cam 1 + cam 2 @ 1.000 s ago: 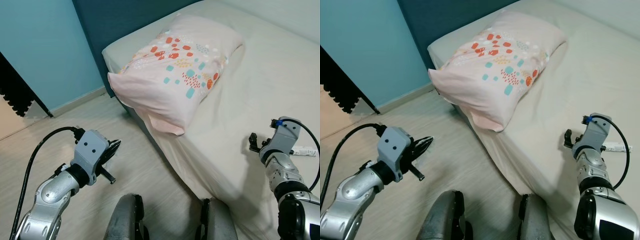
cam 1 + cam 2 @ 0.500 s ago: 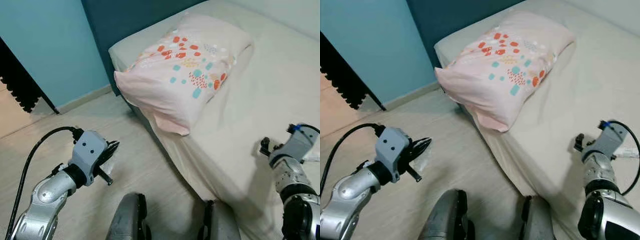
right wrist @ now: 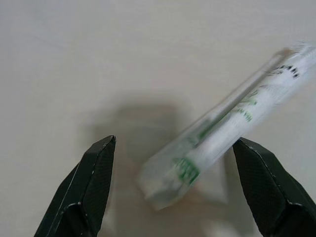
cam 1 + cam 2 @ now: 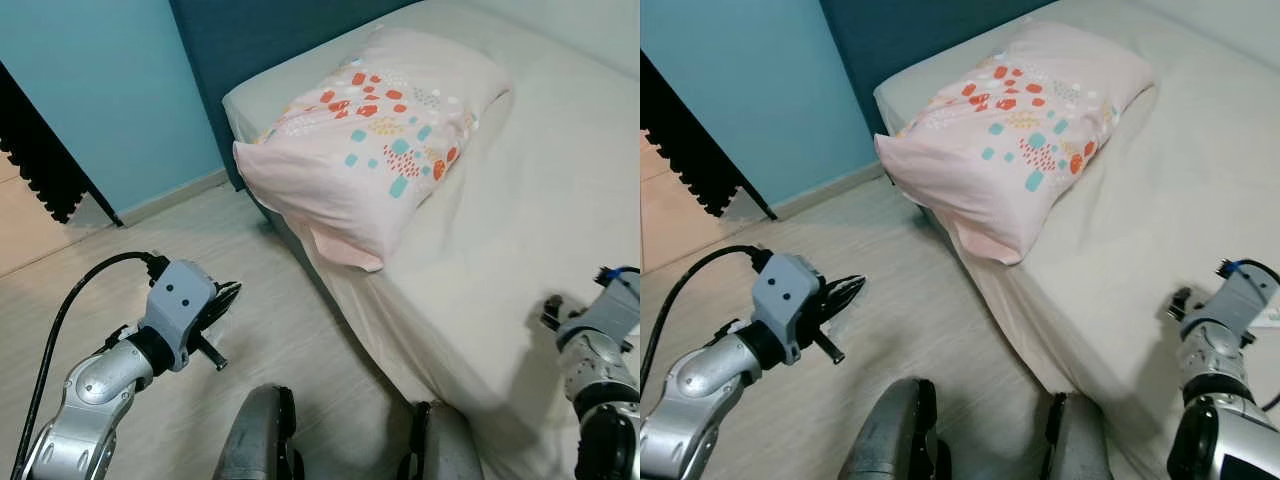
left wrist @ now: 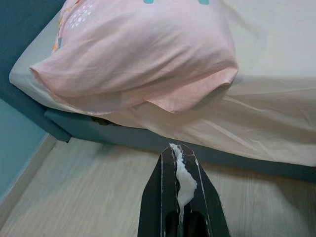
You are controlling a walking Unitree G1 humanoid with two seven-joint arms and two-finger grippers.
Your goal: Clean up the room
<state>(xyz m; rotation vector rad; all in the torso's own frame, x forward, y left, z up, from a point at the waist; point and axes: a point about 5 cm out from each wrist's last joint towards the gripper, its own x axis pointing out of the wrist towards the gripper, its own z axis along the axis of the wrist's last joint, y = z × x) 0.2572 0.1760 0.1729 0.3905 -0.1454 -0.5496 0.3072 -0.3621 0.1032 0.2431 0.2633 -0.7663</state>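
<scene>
A pink pillow with red and teal spots lies across the corner of the beige bed, overhanging its edge. A white and green plastic wrapper lies on the sheet, also seen at the frame's edge in the right eye view. My right gripper hovers open just over the wrapper's end, low over the bed at the right. My left gripper is shut on a small white wad of tissue, held over the wooden floor beside the bed.
The bed's dark blue base meets a light wooden floor. A light blue wall stands at the left, with a black jagged-edged panel leaning against it. My own knees show at the bottom.
The view has shifted slightly. My right gripper has swung right and down over the bed toward the wrapper. The left arm holds as before.
</scene>
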